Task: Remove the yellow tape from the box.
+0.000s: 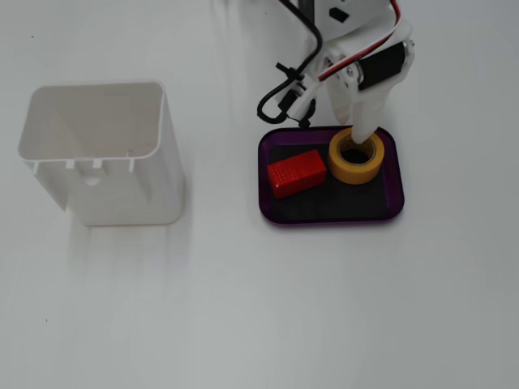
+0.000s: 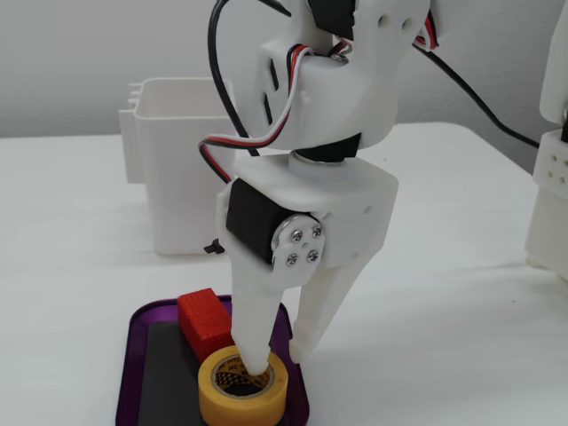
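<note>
The yellow tape (image 1: 357,167) lies flat in the back right part of the purple box (image 1: 397,188), next to a red block (image 1: 297,173). My white gripper (image 1: 362,134) comes down on it from above. In the fixed view from the side, one finger (image 2: 252,342) reaches into the hole of the tape (image 2: 238,399) and the other finger (image 2: 312,328) hangs outside the ring, over the rim of the box (image 2: 133,355). The jaws are open and straddle the ring's wall. The gripper (image 2: 275,357) does not look closed on it. The tape rests on the black floor.
A tall white plastic bin (image 1: 97,154) stands to the left of the box, also seen behind the arm (image 2: 173,177). The red block (image 2: 206,324) sits just beside the tape. A white structure (image 2: 552,186) stands at the right edge. Black cables (image 1: 280,93) hang by the arm.
</note>
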### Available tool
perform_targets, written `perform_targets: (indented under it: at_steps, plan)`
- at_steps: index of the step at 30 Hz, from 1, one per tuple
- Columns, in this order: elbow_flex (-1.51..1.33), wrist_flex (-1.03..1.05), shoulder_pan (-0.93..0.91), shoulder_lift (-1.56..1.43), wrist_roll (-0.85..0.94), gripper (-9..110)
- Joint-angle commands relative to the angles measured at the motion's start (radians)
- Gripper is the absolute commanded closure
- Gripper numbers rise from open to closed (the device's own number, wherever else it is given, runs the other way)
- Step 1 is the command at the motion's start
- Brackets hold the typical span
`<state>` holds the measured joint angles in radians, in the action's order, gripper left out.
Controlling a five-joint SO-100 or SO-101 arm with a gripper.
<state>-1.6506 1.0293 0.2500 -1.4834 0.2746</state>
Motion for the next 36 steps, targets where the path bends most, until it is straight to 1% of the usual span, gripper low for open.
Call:
perform_targets:
  at_steps: [1, 13, 29, 36]
  plan:
    - [0.032, -0.046, 0.000, -0.008, -0.006, 93]
    - [0.029, -0.071, 0.000, -0.008, -0.006, 93]
    - [0.028, -0.054, 0.002, -0.009, -0.005, 93]
    - [0.028, -0.012, 0.009, -0.014, 0.005, 93]
